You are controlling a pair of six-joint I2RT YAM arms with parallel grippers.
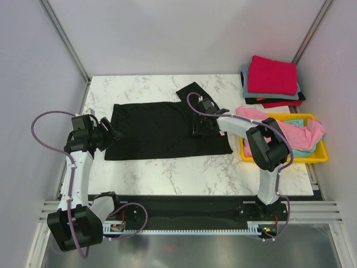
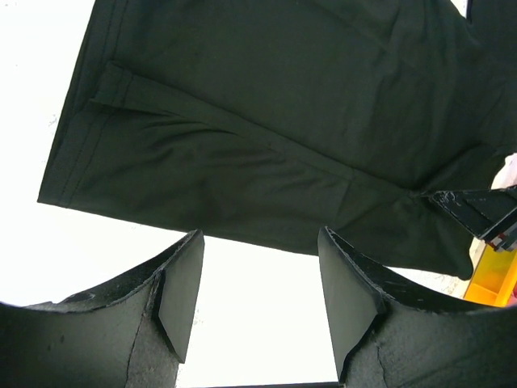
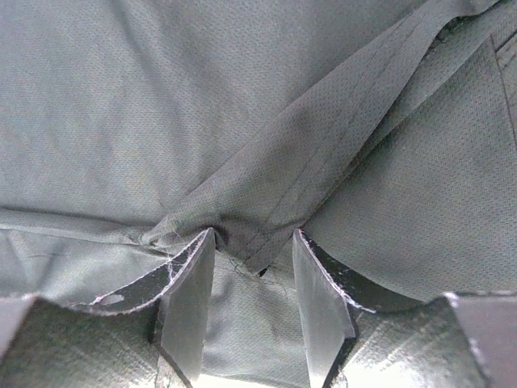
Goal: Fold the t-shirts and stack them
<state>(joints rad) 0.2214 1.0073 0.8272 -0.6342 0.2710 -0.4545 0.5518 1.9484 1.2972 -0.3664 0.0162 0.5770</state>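
Note:
A black t-shirt point(image 1: 156, 129) lies spread flat on the marble table, with one sleeve point(image 1: 192, 92) sticking out at the back. My left gripper point(image 1: 115, 135) is open and empty at the shirt's left edge; in the left wrist view point(image 2: 260, 234) its fingers hang over bare table just short of the shirt's hem point(image 2: 266, 105). My right gripper point(image 1: 198, 127) is down on the shirt's right part. In the right wrist view point(image 3: 253, 234) its jaws stand apart, pressed into the fabric point(image 3: 202, 105), with a stitched fold lying between the tips.
A stack of folded shirts with a red one point(image 1: 272, 75) on top sits at the back right. A yellow tray point(image 1: 309, 157) at the right holds crumpled pink point(image 1: 290, 131) and teal shirts. Metal frame posts stand at the back corners.

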